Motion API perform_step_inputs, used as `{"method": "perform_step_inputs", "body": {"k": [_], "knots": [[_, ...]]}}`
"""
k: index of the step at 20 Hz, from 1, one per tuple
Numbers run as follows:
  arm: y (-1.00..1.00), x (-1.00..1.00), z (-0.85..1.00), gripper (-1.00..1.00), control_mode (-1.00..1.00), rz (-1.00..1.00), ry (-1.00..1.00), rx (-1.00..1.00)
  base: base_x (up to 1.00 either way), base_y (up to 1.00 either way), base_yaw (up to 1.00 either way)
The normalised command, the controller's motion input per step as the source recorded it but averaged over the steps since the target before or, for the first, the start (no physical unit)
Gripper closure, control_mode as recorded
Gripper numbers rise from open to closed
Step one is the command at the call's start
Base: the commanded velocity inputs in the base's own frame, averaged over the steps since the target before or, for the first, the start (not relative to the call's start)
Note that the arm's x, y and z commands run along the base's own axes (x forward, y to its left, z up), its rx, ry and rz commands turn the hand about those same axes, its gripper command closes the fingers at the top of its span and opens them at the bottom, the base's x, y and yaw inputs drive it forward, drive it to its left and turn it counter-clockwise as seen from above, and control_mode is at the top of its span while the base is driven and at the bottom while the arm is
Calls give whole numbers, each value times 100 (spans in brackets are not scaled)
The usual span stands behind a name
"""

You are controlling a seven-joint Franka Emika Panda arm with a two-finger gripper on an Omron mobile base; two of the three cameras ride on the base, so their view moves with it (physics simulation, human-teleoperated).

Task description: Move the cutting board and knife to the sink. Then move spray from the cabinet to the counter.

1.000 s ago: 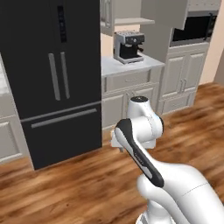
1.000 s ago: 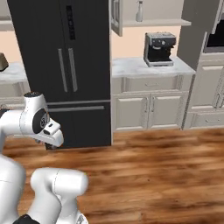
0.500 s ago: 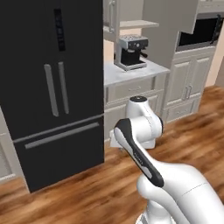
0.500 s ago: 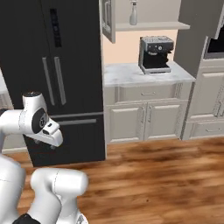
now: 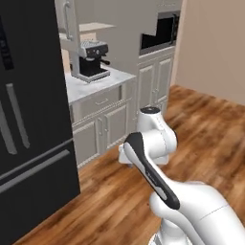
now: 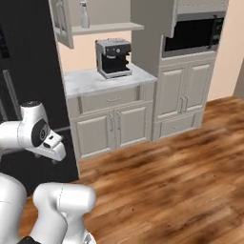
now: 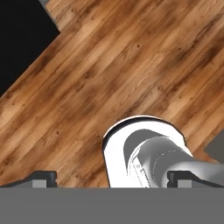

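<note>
Left base view: the arm (image 5: 153, 158) is folded low over the wooden floor (image 5: 210, 124). The marble tabletop (image 5: 91, 83) carries a coffee machine (image 5: 91, 61), beside the black fridge (image 5: 28, 119). Bare floor stretches rightward toward the wall.

Right base view: the spray (image 6: 84, 15) stands upright on the cabinet (image 6: 102, 21) shelf, above the coffee machine, with the cabinet door swung open. A microwave (image 6: 193, 34) sits in the tall unit at right. Wide floor lies before the lower cabinets.

Hand view: the fingers (image 7: 43, 178) are spread wide apart, grasping nothing, above the floor planks, the fridge's dark edge at one corner.
</note>
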Motion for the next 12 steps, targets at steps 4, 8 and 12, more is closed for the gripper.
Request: {"method": "perform_step_inputs", "body": {"k": [4, 8, 12], "knots": [[0, 0, 0, -100, 100, 0, 0, 0, 76, -1, -19], [0, 0, 0, -100, 100, 0, 0, 0, 91, -7, -1], [0, 0, 0, -100, 100, 0, 0, 0, 94, -15, 6]]}}
